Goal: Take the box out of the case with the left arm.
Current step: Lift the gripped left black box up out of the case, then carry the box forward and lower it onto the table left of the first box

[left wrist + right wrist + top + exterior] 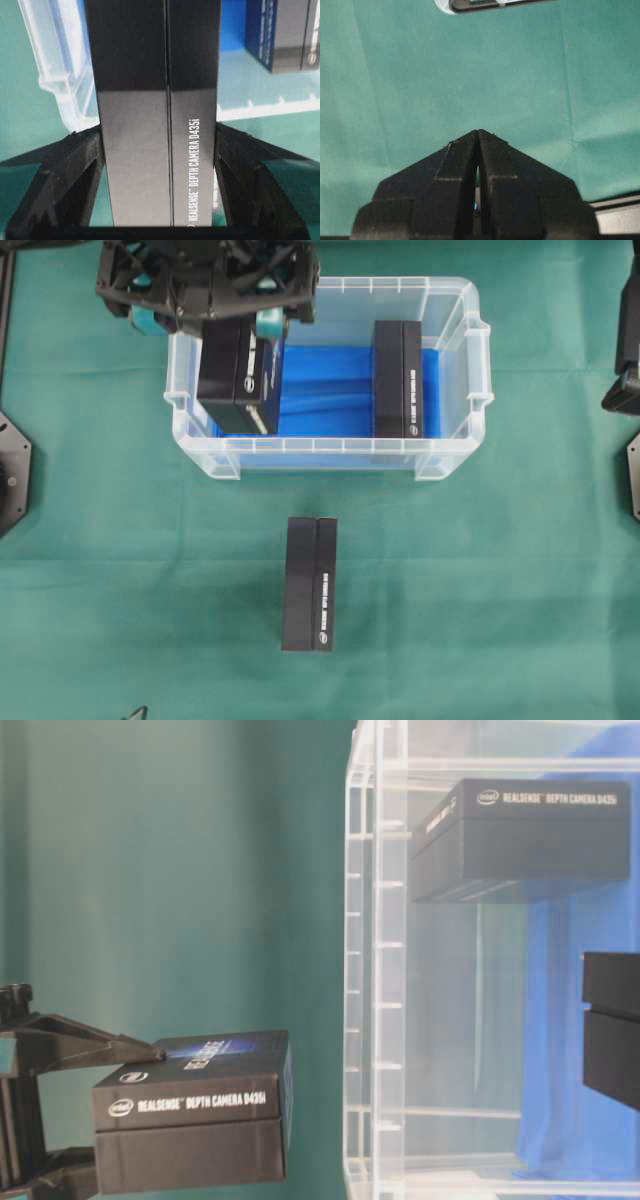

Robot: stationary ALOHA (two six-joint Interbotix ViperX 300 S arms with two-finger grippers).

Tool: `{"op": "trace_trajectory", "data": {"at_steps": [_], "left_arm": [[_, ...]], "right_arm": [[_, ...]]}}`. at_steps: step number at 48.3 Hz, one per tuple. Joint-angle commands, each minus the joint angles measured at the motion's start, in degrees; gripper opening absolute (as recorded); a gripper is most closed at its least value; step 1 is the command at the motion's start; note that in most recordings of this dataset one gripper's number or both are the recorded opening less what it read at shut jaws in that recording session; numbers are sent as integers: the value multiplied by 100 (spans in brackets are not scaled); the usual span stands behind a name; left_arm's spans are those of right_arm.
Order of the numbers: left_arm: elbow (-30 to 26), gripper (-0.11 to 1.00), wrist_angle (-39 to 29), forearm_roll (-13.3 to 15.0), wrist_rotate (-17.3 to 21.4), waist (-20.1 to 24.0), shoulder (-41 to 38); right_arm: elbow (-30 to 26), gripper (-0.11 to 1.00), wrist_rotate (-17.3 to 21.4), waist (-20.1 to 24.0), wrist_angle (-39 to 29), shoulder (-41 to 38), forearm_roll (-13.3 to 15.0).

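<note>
The left gripper [240,325] hides the top end of the held box [238,380]. At three o'clock in the table-level view, another box [612,1028] is cut off by the edge. The right arm [628,335] shows only partly.

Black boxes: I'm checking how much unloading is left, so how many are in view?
3. One box is held by the left gripper above the case; one lies inside at its right; one lies on the green cloth in front. None seem hidden.
</note>
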State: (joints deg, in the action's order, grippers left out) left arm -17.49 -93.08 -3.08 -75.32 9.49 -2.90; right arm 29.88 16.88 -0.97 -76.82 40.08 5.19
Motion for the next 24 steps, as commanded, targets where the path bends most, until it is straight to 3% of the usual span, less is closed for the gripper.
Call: {"op": "trace_trajectory", "data": {"at_steps": [1,10,24], "left_arm": [[-123,61,-9,-9,-35,-185,211],[-105,61,-79,0,-387,-686,229],[123,61,-97,-9,-1485,-1600,387]], "right_arm": [[-97,0,9,0,18,9,18],[-97,0,9,0,18,9,18],[-105,0,9,0,18,9,9]]}}
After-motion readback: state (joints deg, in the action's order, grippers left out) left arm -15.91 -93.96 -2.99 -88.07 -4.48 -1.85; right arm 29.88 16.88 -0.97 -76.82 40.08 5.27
